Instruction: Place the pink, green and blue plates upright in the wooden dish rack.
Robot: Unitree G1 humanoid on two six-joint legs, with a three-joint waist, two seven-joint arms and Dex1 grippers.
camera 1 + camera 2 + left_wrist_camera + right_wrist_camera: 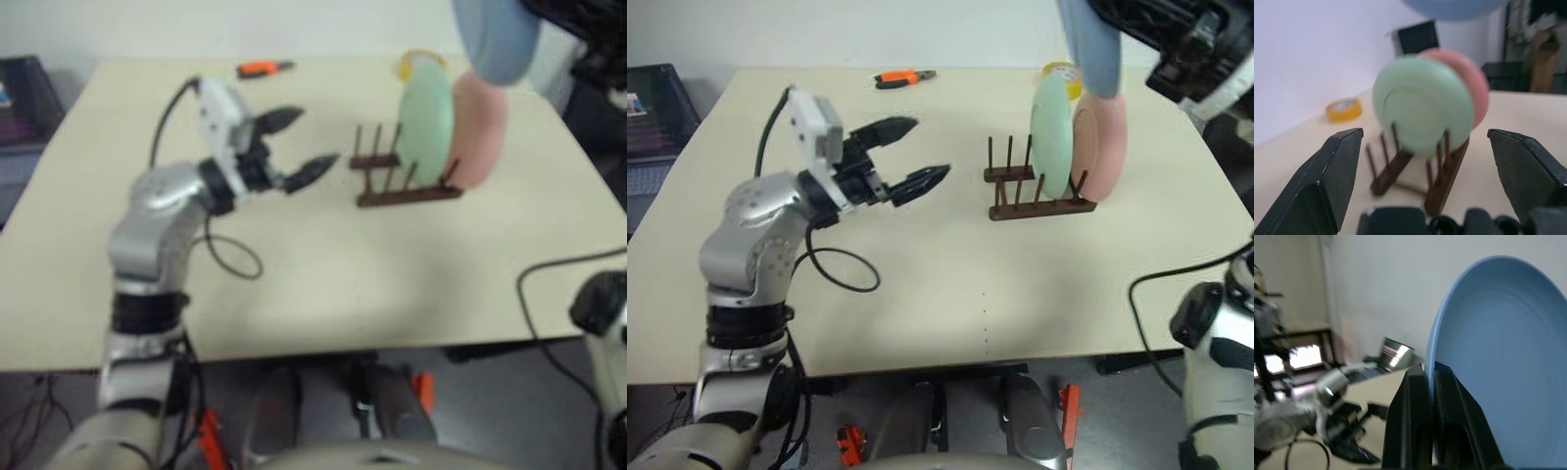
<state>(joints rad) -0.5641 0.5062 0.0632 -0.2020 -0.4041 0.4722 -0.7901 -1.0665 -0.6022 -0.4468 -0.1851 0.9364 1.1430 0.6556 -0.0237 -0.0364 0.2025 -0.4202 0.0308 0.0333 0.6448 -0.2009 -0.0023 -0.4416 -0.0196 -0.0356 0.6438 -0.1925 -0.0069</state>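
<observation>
Blue plate: pinched by its rim in my right gripper, held in the air at about one o'clock in the head views, above the rack's right end.
Right fingers: clamped narrow on the plate's edge, one on each face.
Green plate: standing upright in the wooden dish rack, between its pegs.
Pink plate: upright too, just at the three o'clock side of the green one (the two look close together; whether they touch I cannot tell).
Rack slots: the pegs at the rack's nine o'clock end stand bare.
Left gripper: hanging over the table at the rack's nine o'clock side, apart from it, pointing toward it.
Left fingers: spread wide, holding nothing.
Yellow tape roll: lying on the table beyond the rack, at twelve o'clock.
Orange-handled pliers: at eleven o'clock near the table's far edge.
</observation>
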